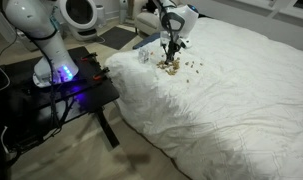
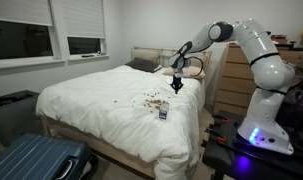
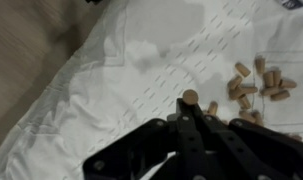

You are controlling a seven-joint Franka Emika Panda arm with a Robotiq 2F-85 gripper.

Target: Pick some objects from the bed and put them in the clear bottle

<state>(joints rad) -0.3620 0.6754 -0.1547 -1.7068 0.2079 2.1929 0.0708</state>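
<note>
The arm (image 2: pixel 259 50) reaches out over the bed (image 2: pixel 91 110). Its fingers (image 3: pixel 183 122) are pressed together on a single pellet (image 3: pixel 190 97), which shows as a tan stub at their tip in the wrist view. They hang above the pellets (image 1: pixel 176 68), a loose scatter on the white duvet.

The bottle (image 2: pixel 162 113) stands upright on the bed near that scatter, toward the edge on the robot's side and apart from the fingers.

I'd say one pick is made, and carrying it across to the bottle and dropping it in is what's left of this round. Most of the scatter lies on the duvet, so there's plenty more to take. Whether anything sits in the bottle already I can't tell, as it's too small in both exterior views.
</note>
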